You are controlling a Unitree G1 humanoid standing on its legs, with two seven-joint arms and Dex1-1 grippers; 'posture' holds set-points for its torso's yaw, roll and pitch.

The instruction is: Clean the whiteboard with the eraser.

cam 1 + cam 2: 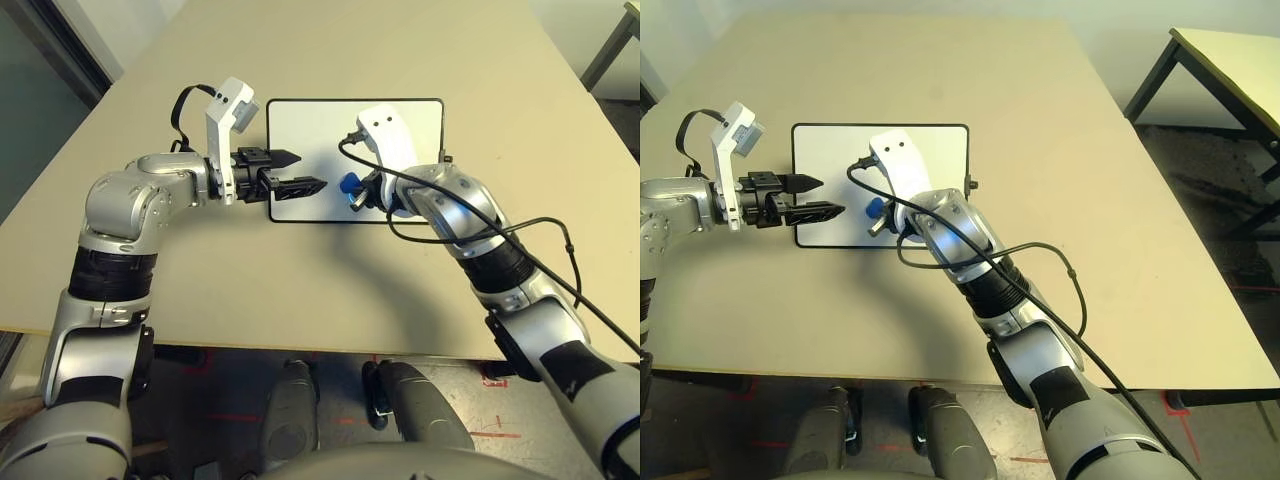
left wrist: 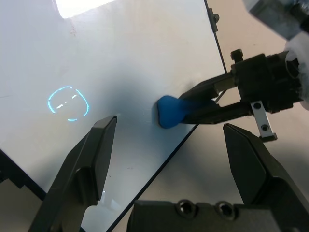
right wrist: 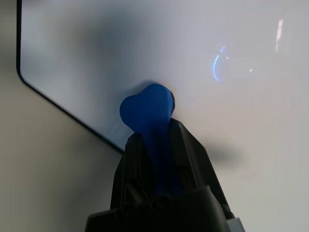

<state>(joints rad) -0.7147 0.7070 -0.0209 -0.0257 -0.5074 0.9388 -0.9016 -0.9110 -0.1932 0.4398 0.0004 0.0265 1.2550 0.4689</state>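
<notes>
Right end effector (image 3: 159, 145) grips the eraser (image 3: 147, 108) against the whiteboard (image 1: 320, 125) near its front edge, left end effector (image 2: 169, 159) wide open; the blue smiley (image 2: 68, 103) is only a reflection of a light.

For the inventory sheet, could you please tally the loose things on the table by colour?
White: 1, the whiteboard
Blue: 1, the eraser, pinched in the shut right gripper
Total: 2
</notes>
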